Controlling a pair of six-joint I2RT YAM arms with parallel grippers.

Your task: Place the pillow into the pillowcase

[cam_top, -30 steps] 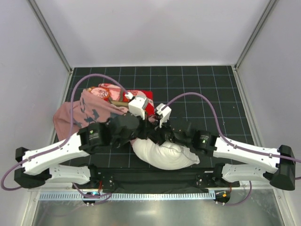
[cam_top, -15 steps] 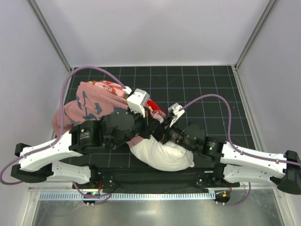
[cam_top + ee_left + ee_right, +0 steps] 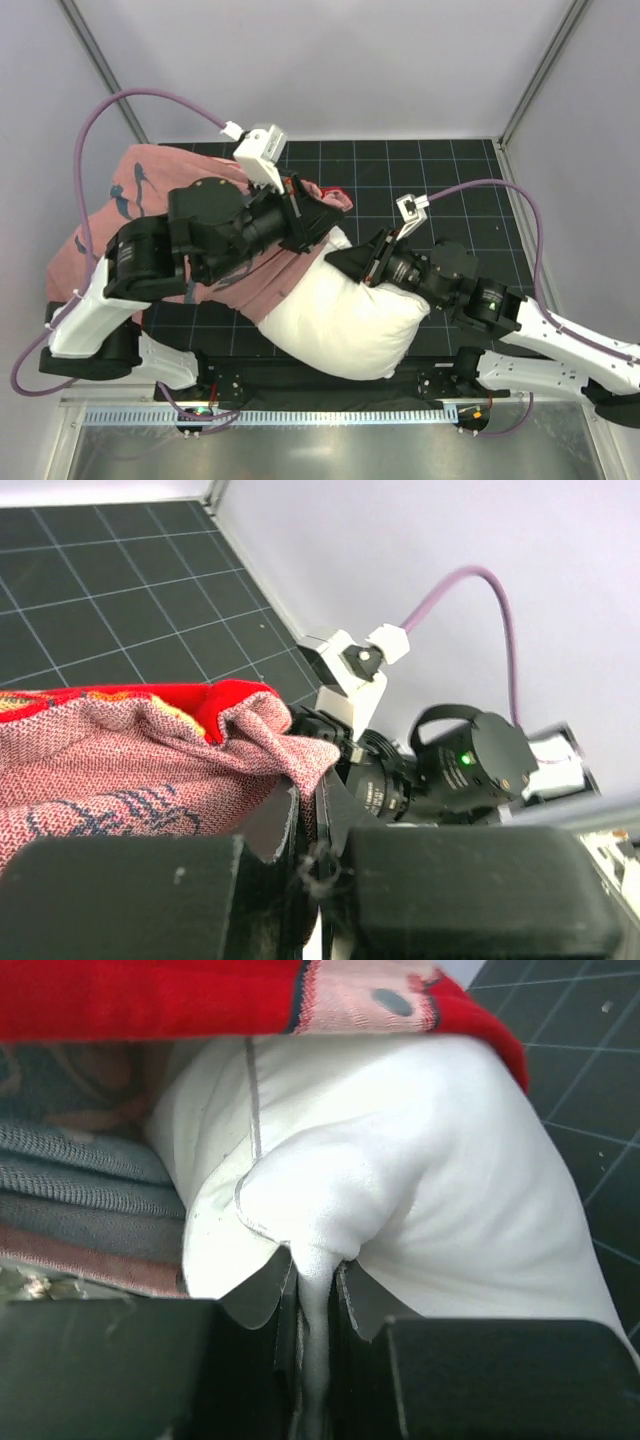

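The right gripper (image 3: 315, 1285) is clenched on a thin fold of the pillow (image 3: 430, 1190). The white cover rises from between its fingers in a small peak. Just beyond the fingers the pillow swells out, plump and rounded, with one seam line running over it.

I judge it to be light and very soft. It will squash and bend instead of being pushed as one piece. The smooth cover may slide out of such a thin pinch, so a deeper hold near a corner or along the seam seems safer.

Farther from this gripper, the red edge of the pillowcase (image 3: 150, 1000) lies over the far end of the pillow, so that end seems to be just at the opening. The case is thin and floppy, so it is best taken at the hem.

The left gripper (image 3: 308, 815) is closed on a corner of this cloth, with woven pink cloth and the red rim directly in front of it. Behind this gripper the case hangs in a loose pink heap with dark blue marks. The pillow body hangs above the table (image 3: 440, 170) below both grippers.
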